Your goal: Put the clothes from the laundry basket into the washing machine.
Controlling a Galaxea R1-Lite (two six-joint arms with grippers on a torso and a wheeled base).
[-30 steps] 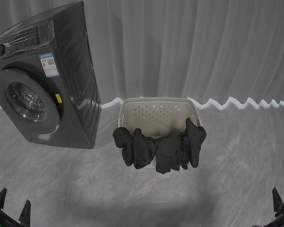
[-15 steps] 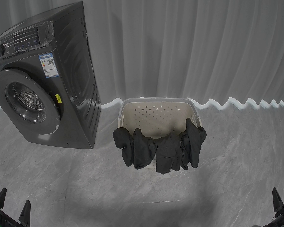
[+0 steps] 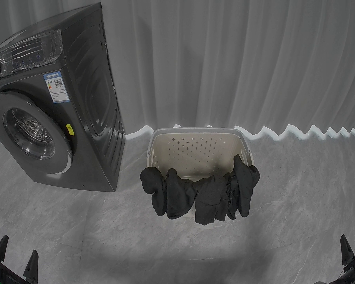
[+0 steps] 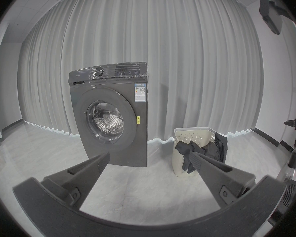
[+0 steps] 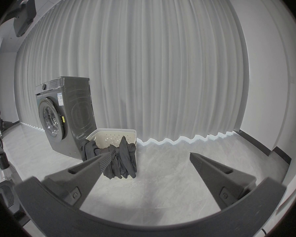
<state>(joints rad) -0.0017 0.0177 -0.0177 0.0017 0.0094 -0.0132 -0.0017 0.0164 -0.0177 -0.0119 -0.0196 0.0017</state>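
Now the left claw (image 4: 148,156) and right claw (image 5: 149,156) hang low, both spread wide and empty. Ahead, crumpled black clothes (image 3: 201,190) drape over the near rim of the cream plastic laundry basket (image 3: 197,131). Just beside it, farther left, stands the dark grey front-loading washing machine (image 3: 47,127).

A staged indoor test space, not a lived-in home, is indicated. The walls are covered to the floor by pleated white curtains (image 3: 232,52). The floor (image 3: 303,202) is laid with large grey stone-look tiles. The washing machine (image 3: 47,111) is stood before the curtains, with clear wrap (image 3: 25,56) over its control panel. The laundry basket (image 3: 197,150) is set on the floor just beside it.
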